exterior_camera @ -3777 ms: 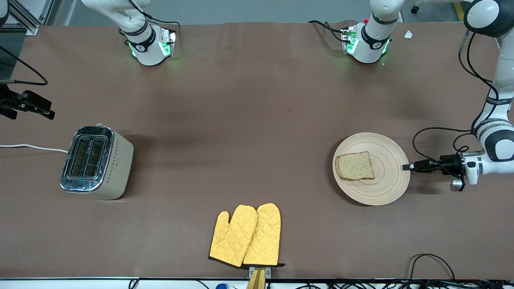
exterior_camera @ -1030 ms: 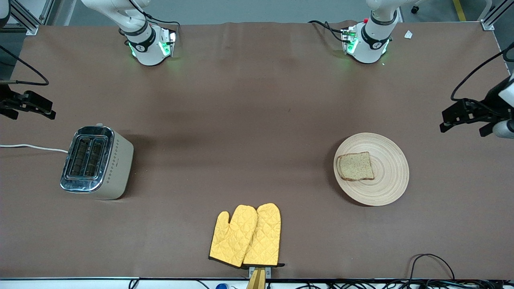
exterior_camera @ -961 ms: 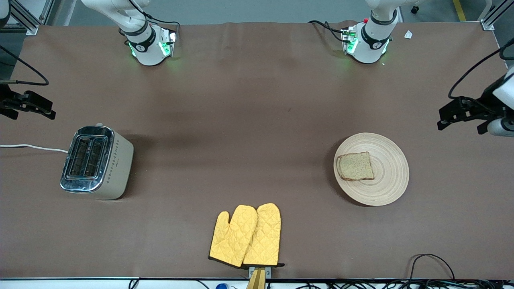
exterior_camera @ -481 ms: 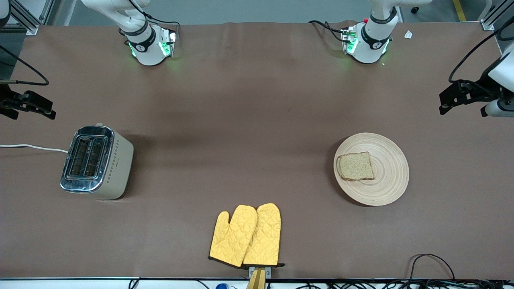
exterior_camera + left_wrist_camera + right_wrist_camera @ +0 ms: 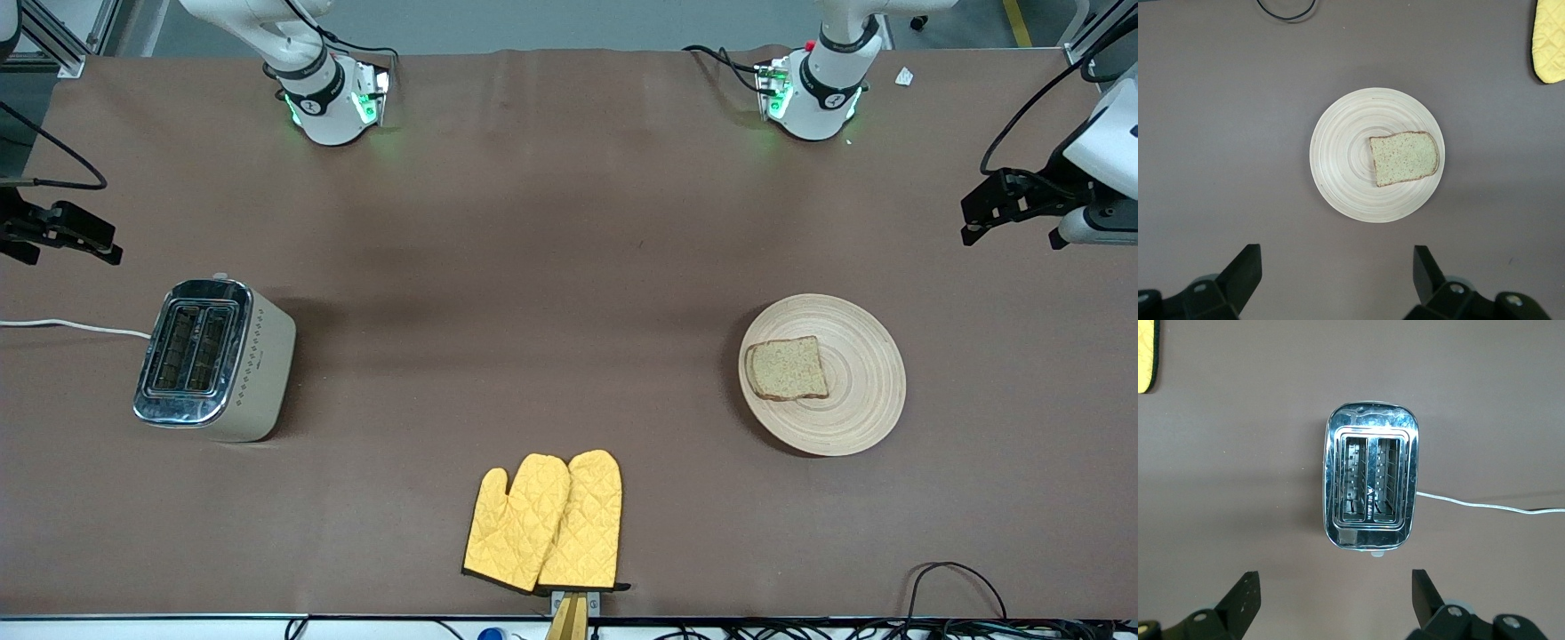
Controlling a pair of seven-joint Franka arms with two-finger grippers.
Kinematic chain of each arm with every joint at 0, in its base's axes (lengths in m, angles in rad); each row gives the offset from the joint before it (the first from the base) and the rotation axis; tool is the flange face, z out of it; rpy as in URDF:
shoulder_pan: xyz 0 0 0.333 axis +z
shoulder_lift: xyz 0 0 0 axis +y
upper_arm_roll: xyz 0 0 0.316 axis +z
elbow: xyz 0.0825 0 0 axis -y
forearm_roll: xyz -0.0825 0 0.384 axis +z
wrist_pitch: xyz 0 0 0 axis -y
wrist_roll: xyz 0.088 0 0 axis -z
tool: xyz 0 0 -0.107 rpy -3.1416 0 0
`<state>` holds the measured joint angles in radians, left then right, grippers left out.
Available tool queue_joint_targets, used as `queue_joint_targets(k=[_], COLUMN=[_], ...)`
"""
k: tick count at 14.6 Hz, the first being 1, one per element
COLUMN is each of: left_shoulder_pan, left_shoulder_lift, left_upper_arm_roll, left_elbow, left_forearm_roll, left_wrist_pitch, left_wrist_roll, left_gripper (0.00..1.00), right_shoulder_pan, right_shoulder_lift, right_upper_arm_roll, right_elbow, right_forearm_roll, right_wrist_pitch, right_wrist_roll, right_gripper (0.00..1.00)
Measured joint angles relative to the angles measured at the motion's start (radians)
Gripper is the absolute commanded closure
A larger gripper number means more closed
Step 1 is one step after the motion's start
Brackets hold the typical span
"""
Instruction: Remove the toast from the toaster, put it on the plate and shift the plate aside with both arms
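Observation:
The toast (image 5: pixel 787 369) lies flat on the pale wooden plate (image 5: pixel 862 396), toward the left arm's end of the table. My left gripper (image 5: pixel 971 222) is open and empty, up in the air over bare table near that end, clear of the plate. The left wrist view looks down on the plate (image 5: pixel 1338 160) and the toast (image 5: pixel 1405 158), with the left gripper (image 5: pixel 1337 257) wide open. My right gripper (image 5: pixel 105 249) waits open over the right arm's end of the table. In the right wrist view it (image 5: pixel 1336 580) is open beside the toaster (image 5: pixel 1371 483).
A chrome and cream toaster (image 5: pixel 213 358) with empty slots stands at the right arm's end, its white cord (image 5: pixel 71 327) running off the table. Two yellow oven mitts (image 5: pixel 544 523) lie at the edge nearest the front camera. Black cables (image 5: pixel 956 587) loop by that edge.
My left gripper has left the plate's rim, risen and drawn back toward the robots' bases. The plate, the toast and the right arm have not moved.

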<state>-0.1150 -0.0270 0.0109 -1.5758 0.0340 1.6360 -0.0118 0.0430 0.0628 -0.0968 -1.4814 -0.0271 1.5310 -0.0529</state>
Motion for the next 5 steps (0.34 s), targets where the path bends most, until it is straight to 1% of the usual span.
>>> queue_joint_targets(k=[5], left_shoulder_pan=[-0.002], left_shoulder_lift=[0.008], left_upper_arm_roll=[0.000], left_elbow=[0.010], left_forearm_roll=[-0.005], left_wrist_pitch=[0.002], left_wrist_roll=[-0.034], left_gripper=[0.00], right_shoulder_pan=[0.000], right_shoulder_lift=[0.000], right_upper_arm_roll=[0.001], right_elbow=[-0.002], right_forearm_roll=[0.001], right_wrist_pitch=[-0.002], right_wrist_roll=[0.000], right_gripper=[0.00])
